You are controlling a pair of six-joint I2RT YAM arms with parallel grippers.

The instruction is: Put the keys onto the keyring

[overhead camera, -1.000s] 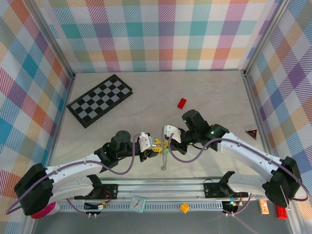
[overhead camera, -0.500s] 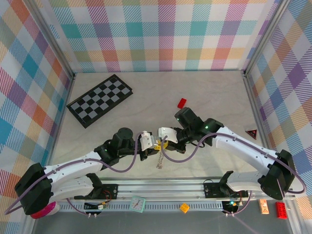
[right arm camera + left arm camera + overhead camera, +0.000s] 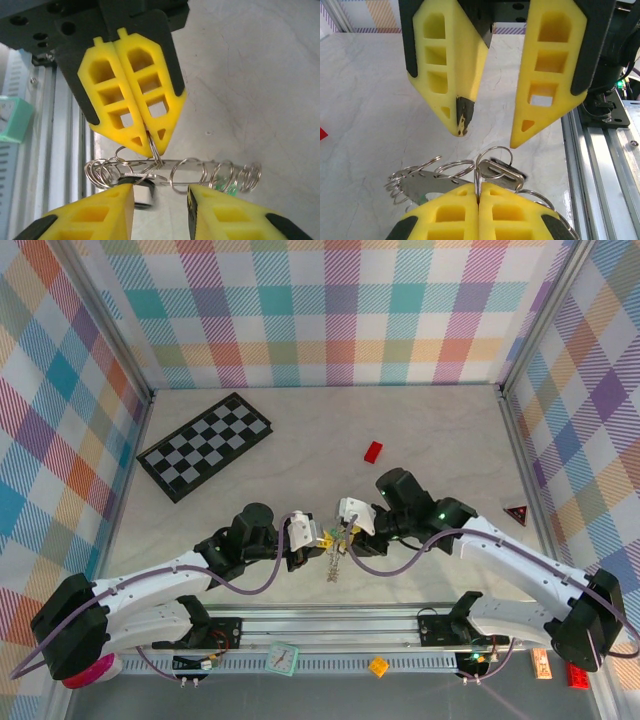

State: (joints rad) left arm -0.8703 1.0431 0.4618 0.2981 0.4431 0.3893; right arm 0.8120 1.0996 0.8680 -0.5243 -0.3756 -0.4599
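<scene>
The keyring point(image 3: 335, 565) is a chain of thin silver rings hanging above the table between my two grippers. My left gripper point(image 3: 480, 186) is shut on one upright ring of it point(image 3: 479, 172); the right wrist view shows that pinch too point(image 3: 152, 143). A black-headed key point(image 3: 138, 189) and a flat silver blade point(image 3: 427, 184) hang in the rings. A pale green head point(image 3: 227, 187) shows among the rings at the far end. My right gripper point(image 3: 160, 195) stands open astride the chain, its fingertips point(image 3: 462, 122) clear of the metal.
A black-and-grey chequerboard point(image 3: 205, 445) lies at the back left and a small red block point(image 3: 373, 451) behind the grippers. A red triangle point(image 3: 516, 513) sits by the right wall. The metal rail point(image 3: 330, 625) runs close under the hanging chain.
My right gripper has opened and let go of the keyring, drawing back a little to the right. My left gripper has closed on one ring and now carries the chain alone.
</scene>
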